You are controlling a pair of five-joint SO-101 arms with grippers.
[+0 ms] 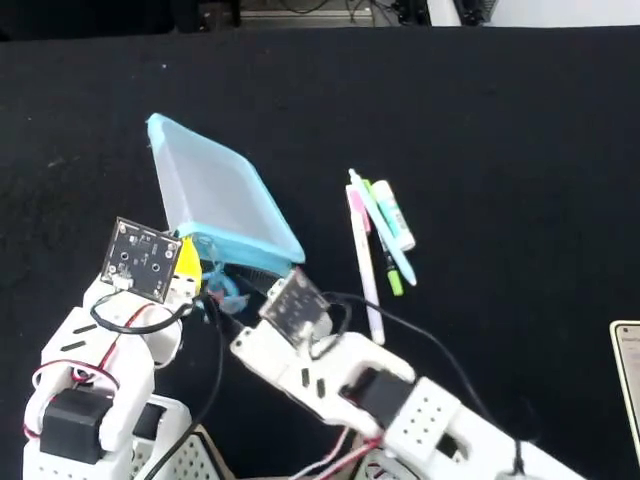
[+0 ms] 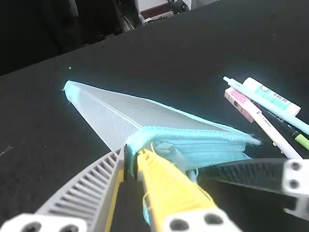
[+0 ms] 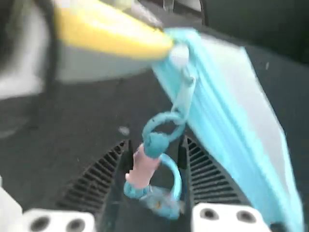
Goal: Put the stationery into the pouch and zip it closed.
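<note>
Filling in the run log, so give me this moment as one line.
left gripper: shut on corner of pouch | right gripper: at zipper pull | pens: on table beside pouch, not inside

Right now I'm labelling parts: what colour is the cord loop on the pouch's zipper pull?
The cord loop is light blue; right wrist view shows it best.

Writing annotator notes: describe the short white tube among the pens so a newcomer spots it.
On the black table, a cluster of pens lies right of the light blue mesh pouch. The short white tube with green markings sits on the cluster's right edge, a stubby, thick piece among long slim pens.
</note>
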